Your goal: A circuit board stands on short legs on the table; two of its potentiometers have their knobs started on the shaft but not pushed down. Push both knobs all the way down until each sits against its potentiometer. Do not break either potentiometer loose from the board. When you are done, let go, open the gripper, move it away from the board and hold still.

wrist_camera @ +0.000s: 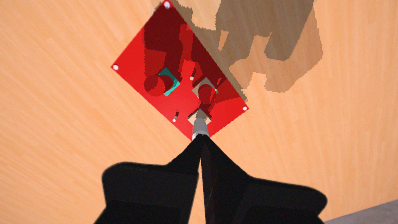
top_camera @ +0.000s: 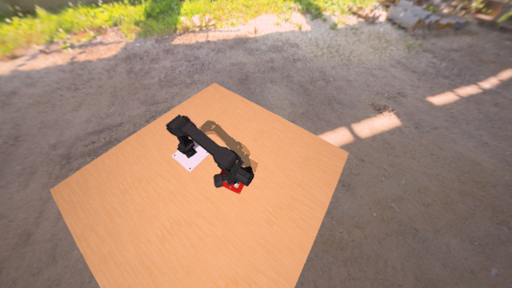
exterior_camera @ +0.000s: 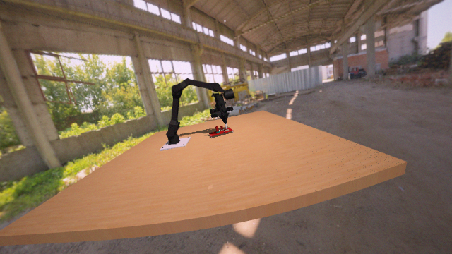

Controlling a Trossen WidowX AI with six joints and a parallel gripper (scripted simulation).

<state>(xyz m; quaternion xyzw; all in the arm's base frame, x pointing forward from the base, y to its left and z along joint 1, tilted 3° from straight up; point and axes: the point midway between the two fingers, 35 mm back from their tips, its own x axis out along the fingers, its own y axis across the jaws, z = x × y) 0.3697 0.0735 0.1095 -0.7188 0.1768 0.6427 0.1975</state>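
Note:
The red circuit board (top_camera: 238, 190) (exterior_camera: 213, 135) (wrist_camera: 131, 64) stands on the table. In the wrist view a red knob (wrist_camera: 155, 85) appears offset beside its teal potentiometer (wrist_camera: 174, 81), and another red knob (wrist_camera: 205, 93) is over a beige potentiometer (wrist_camera: 199, 86). I cannot tell exactly how far either sits above its base. A third beige part (wrist_camera: 192, 119) has an upright grey-white piece (wrist_camera: 200, 125) (exterior_camera: 226, 125). My gripper (exterior_camera: 225, 123) (wrist_camera: 201, 138) is shut, with nothing seen between its fingers. Its tips are at or just above that grey-white piece; contact is unclear.
The arm's base stands on a white plate (top_camera: 190, 165) (exterior_camera: 166, 147) beside the board. Small pins (wrist_camera: 174, 120) (wrist_camera: 191, 78) stand among the potentiometers. White corner fasteners (wrist_camera: 115, 67) (wrist_camera: 245, 108) mark the board's corners. Shadows of the arm cross the board and table (top_camera: 168, 224) (exterior_camera: 198, 183).

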